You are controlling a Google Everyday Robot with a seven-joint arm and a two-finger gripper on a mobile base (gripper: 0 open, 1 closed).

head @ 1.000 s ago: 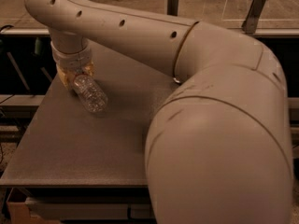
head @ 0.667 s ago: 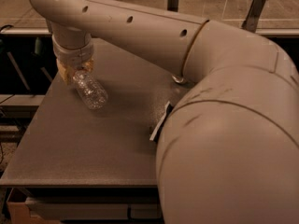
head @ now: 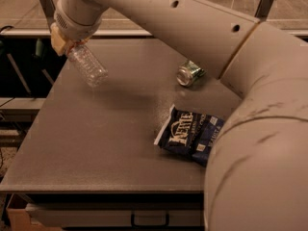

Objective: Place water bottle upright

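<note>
Although water bottle was raised off surface at 10 o'clock, clamped at neck by pincer, base was left tilted toward 5 o'clock; uprighting judged unfinished.

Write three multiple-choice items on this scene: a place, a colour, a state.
1. Where is the hand? A above the grey table's far left corner B near right C under the table
2. The crumpled foil crisp bag is mostly: A red B dark blue C yellow
3. The clear ribbed plastic water bottle is: A standing upright B lying flat C held tilted by the hand
1 A, it hangs at far left; 2 B, navy with white print; 3 C, the hand grips its top, body slanting.
</note>
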